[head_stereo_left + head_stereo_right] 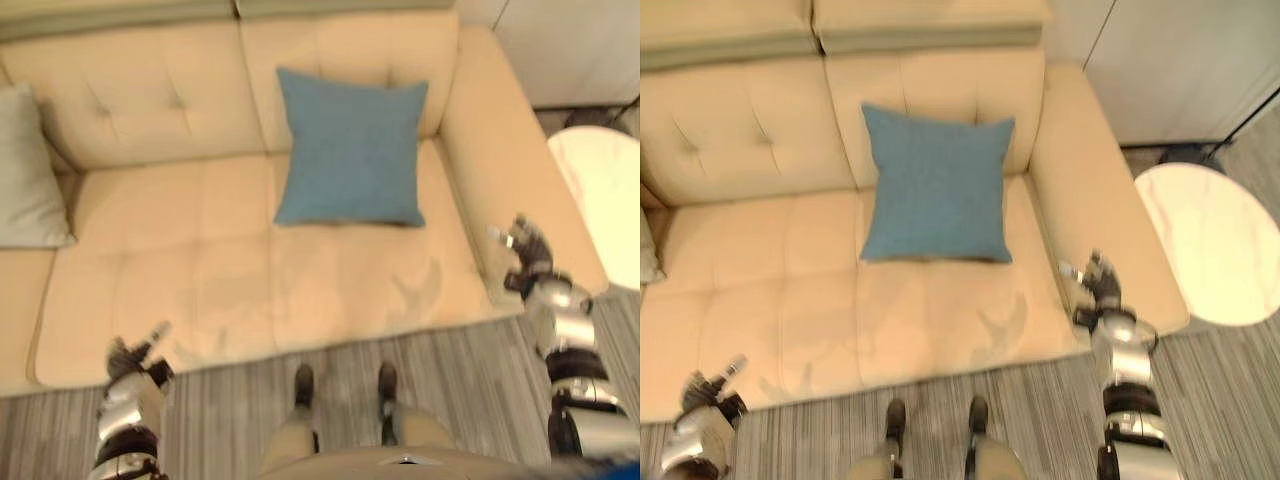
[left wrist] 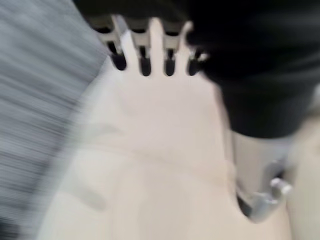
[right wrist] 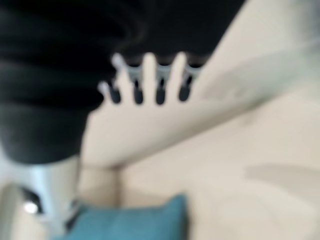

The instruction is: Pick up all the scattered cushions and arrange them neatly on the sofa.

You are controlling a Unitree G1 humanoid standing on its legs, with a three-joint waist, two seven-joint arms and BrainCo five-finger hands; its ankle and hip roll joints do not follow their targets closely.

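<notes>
sofa [image 1: 200, 290] — blue cushion [image 1: 350, 150] against backrest | grey cushion [image 1: 25, 170] at left end

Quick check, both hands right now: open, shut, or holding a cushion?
Left hand: open, empty, at the sofa seat's front edge.
Right hand: open, empty, by the sofa's armrest.

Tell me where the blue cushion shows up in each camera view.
Left eye view: blue cushion upright against the sofa backrest, right of centre.
Right eye view: same spot, centre-left.
Left wrist view: not in it.
Right wrist view: its corner at the lower edge.
Shared landmark: the sofa's cream seat.
</notes>
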